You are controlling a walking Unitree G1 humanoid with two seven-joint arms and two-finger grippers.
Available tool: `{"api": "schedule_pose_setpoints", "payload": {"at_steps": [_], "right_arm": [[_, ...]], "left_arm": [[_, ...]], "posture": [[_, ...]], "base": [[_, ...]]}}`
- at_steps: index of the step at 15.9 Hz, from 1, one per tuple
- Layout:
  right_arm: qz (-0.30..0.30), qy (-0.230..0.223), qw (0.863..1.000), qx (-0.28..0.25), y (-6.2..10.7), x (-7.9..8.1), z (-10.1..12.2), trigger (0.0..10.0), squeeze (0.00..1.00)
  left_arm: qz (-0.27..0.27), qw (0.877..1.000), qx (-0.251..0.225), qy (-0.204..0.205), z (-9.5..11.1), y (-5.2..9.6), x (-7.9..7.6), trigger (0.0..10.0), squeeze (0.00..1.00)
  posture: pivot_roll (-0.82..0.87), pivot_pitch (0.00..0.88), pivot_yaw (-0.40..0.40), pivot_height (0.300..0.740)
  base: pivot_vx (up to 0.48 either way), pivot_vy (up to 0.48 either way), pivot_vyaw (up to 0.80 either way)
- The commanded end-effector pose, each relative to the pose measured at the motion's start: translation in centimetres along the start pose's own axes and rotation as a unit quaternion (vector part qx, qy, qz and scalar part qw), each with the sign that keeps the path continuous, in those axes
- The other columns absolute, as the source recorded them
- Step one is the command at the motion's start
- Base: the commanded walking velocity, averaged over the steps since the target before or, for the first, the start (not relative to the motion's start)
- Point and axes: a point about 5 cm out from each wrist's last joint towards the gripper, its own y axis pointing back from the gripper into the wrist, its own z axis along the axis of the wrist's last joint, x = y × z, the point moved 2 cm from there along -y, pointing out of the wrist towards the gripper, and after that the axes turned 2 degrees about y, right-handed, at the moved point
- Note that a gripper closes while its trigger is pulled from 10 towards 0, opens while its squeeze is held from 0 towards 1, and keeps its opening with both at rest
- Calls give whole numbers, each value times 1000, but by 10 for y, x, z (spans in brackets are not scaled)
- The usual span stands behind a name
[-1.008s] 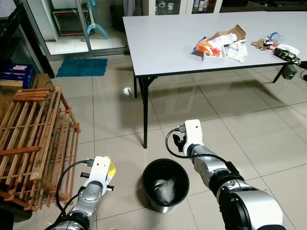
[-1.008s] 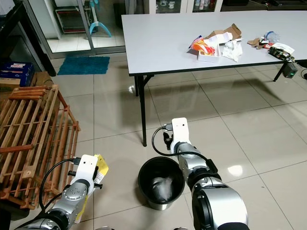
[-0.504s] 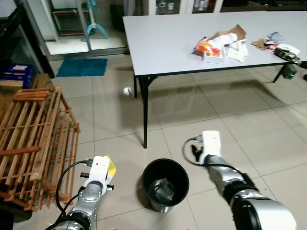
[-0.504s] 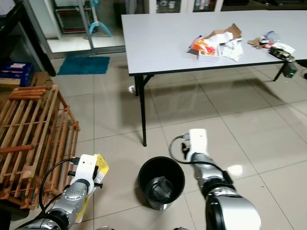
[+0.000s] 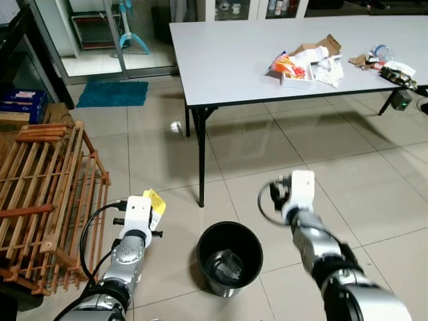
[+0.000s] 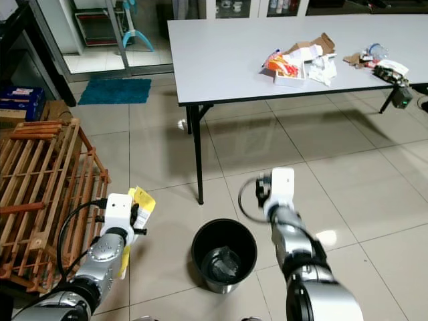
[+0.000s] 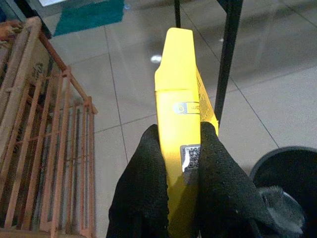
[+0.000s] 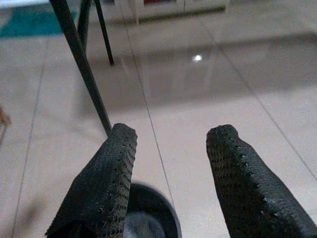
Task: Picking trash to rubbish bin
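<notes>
My left gripper (image 7: 181, 130) is shut on a flat yellow packet (image 7: 179, 104) with a QR label, held upright over the floor left of the black bin (image 5: 200, 251). In the left eye view the packet (image 5: 155, 200) pokes out beside the left gripper (image 5: 148, 212). Crumpled trash (image 5: 224, 263) lies inside the bin. My right gripper (image 8: 171, 133) is open and holds nothing; it hovers to the right of and above the bin's rim (image 8: 157, 204). More trash (image 5: 306, 60) is heaped on the grey table (image 5: 227, 60).
A wooden slat crate (image 5: 47, 194) stands on the left, close to my left arm. The table's black leg (image 5: 200, 157) stands just beyond the bin. A teal mat (image 5: 114, 93) lies farther back. Tiled floor spreads to the right.
My right gripper has drawn back from over the bin, to the right. The left arm has lifted the yellow packet a little forward and up.
</notes>
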Motion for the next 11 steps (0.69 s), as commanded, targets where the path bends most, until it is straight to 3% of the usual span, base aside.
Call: {"api": "schedule_pose_setpoints", "payload": {"at_steps": [1,3,5,7,9,11], "right_arm": [[-5,6,1000,18,3,-1,-10,10000,0],[-29,-3,998,49,9,-11,-27,10000,0],[-29,16,999,35,8,-17,-21,10000,0],[-49,5,999,-17,3,-26,6,10000,0],[-31,13,994,-108,2,-13,44,10000,0],[-38,-2,993,-108,3,-12,42,10000,0]], "left_arm": [[9,1000,-12,8,6,-2,2,10000,0],[10,1000,-21,5,6,0,2,10000,0],[11,1000,-26,7,7,0,2,10000,0],[11,999,-36,8,11,-1,3,10000,0],[3,998,-58,12,23,-4,-1,10000,0],[-6,998,-68,13,30,-6,-5,10000,0]], "posture": [[19,29,-21,740],[20,35,-23,740],[17,42,-26,740],[16,47,-25,740],[6,49,-13,740],[3,47,-7,740]], "base": [[0,0,0],[0,0,0],[0,0,0],[0,0,0],[0,0,0],[0,0,0]]}}
